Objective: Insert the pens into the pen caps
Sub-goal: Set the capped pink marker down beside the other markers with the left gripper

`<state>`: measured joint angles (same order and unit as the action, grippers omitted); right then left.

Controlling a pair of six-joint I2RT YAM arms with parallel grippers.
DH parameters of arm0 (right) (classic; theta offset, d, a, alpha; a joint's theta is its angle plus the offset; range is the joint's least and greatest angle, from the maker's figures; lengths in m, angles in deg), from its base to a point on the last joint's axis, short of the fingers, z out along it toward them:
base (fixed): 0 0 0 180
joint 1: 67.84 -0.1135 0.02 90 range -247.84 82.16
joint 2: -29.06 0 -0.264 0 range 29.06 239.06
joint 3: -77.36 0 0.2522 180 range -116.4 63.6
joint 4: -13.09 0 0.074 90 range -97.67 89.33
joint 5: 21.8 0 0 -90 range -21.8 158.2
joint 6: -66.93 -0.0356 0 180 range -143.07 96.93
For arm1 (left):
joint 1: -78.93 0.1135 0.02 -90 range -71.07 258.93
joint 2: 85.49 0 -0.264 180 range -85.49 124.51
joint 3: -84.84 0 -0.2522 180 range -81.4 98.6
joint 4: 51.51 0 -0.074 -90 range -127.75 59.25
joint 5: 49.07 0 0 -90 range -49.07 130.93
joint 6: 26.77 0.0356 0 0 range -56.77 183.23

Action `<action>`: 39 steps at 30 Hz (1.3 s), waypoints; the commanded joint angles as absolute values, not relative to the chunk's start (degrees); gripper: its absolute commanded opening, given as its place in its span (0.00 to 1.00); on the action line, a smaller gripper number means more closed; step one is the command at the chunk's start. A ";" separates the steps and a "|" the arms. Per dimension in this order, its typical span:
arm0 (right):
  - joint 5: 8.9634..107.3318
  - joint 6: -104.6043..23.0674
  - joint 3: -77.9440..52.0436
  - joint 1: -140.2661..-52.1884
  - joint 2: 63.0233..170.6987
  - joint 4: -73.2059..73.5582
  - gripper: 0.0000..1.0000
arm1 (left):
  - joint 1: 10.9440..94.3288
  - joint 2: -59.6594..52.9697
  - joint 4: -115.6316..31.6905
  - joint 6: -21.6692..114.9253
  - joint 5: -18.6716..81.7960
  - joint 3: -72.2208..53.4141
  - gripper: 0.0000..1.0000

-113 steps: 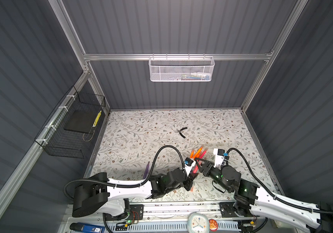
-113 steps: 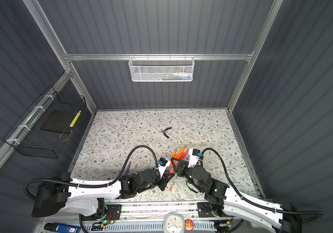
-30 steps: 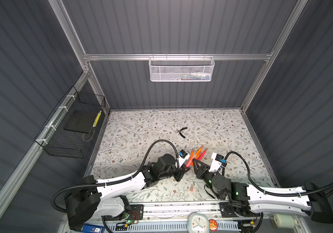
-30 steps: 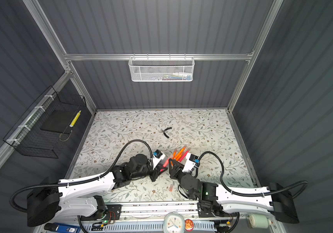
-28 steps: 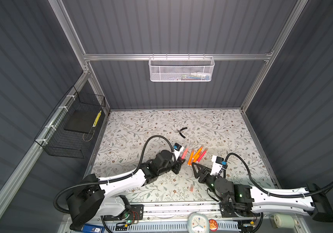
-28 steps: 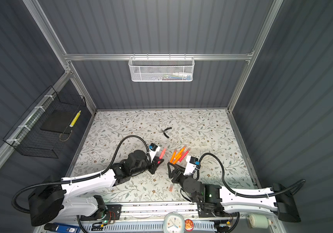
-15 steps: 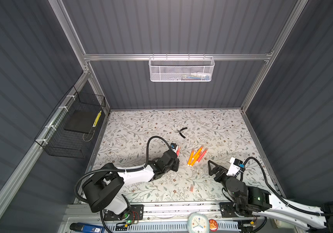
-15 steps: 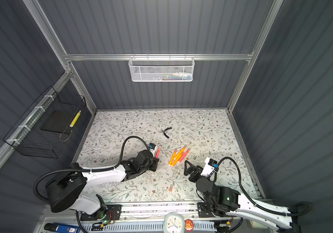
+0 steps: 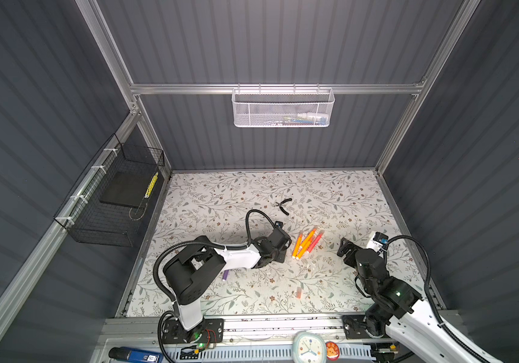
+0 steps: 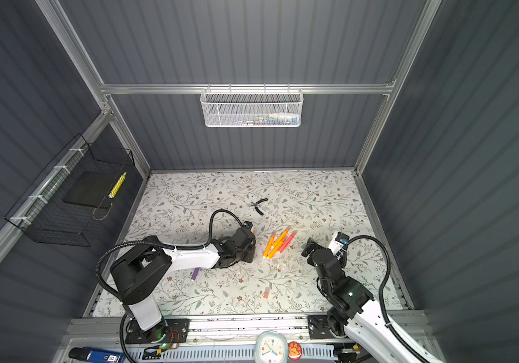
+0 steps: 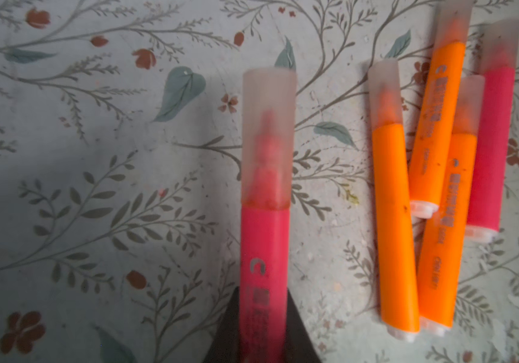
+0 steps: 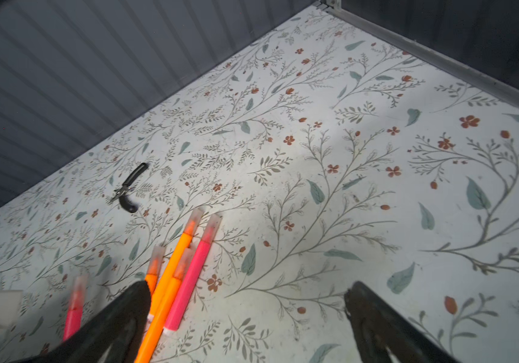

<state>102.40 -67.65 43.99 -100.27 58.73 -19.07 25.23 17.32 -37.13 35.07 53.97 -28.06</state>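
Left pincer (image 11: 263, 344) tight on pink pen (image 11: 264, 251), cap (image 11: 267, 135) outward

Orange pens (image 11: 395, 220), pink-red pen (image 11: 264, 251), purple pen (image 9: 225, 275), floral tabletop (image 9: 220, 195)

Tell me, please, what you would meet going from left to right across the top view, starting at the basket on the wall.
In a top view: black wire basket → purple pen → left gripper, shut on a pink pen → bundle of capped pens → right gripper, open.
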 commanded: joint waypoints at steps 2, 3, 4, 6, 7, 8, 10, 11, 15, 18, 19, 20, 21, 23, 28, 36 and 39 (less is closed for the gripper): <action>94.47 -61.99 42.69 -92.03 66.36 -11.72 0.99 | 24.95 19.21 -34.21 34.39 50.72 -25.57 0.00; 95.20 -61.44 42.68 -90.81 67.96 -10.55 0.99 | 24.89 19.49 -33.86 34.54 50.20 -25.16 0.01; 96.48 -61.15 42.69 -89.93 69.51 -9.76 0.99 | 24.92 19.78 -33.48 34.76 49.52 -24.78 0.02; 97.26 -61.07 42.33 -88.26 71.12 -9.07 0.99 | 24.96 20.18 -33.02 35.21 48.10 -23.95 0.06; 97.07 -60.13 42.00 -87.89 71.51 -8.34 0.99 | 24.95 20.46 -32.77 35.37 47.72 -23.52 0.08; 97.76 -59.46 41.68 -87.80 71.63 -7.99 0.99 | 24.96 20.73 -32.53 35.37 47.29 -23.11 0.10; 100.13 -57.82 41.13 -87.58 71.47 -7.30 0.99 | 24.88 21.42 -31.68 35.45 46.84 -21.96 0.13; 101.03 -56.78 40.89 -87.45 71.36 -7.06 0.99 | 24.95 21.63 -31.43 35.40 46.59 -21.49 0.15; 103.41 -56.78 42.94 -86.58 71.83 -2.73 0.99 | 24.89 22.67 -31.42 35.46 45.52 -20.61 0.24; 103.58 -58.22 41.91 -86.57 72.77 -5.30 0.99 | 24.95 23.42 -31.14 35.72 45.07 -19.74 0.29; 103.46 -58.48 41.72 -86.56 72.70 -5.93 0.99 | 24.92 23.57 -30.99 35.73 44.83 -19.47 0.31; 103.25 -58.38 41.95 -86.56 72.45 -5.79 0.99 | 24.93 23.58 -30.98 35.72 44.66 -19.19 0.32; 103.03 -58.28 42.22 -86.56 72.10 -5.52 0.99 | 24.90 23.55 -31.03 35.79 44.38 -18.83 0.34; 102.90 -58.14 42.72 -86.56 71.24 -5.31 0.99 | 24.96 23.35 -30.67 35.73 44.10 -18.07 0.36; 101.95 -57.81 43.63 -86.57 70.02 -4.73 0.99 | 24.92 19.16 -30.09 35.88 45.52 -18.93 0.42; 99.30 -56.47 44.73 -86.30 68.28 -3.76 0.99 | 24.92 -1.67 -24.29 33.65 57.96 -26.69 0.57; 98.95 -56.52 45.30 -86.08 67.16 -3.52 0.99 | 24.94 -13.09 -18.65 30.11 65.54 -32.32 0.61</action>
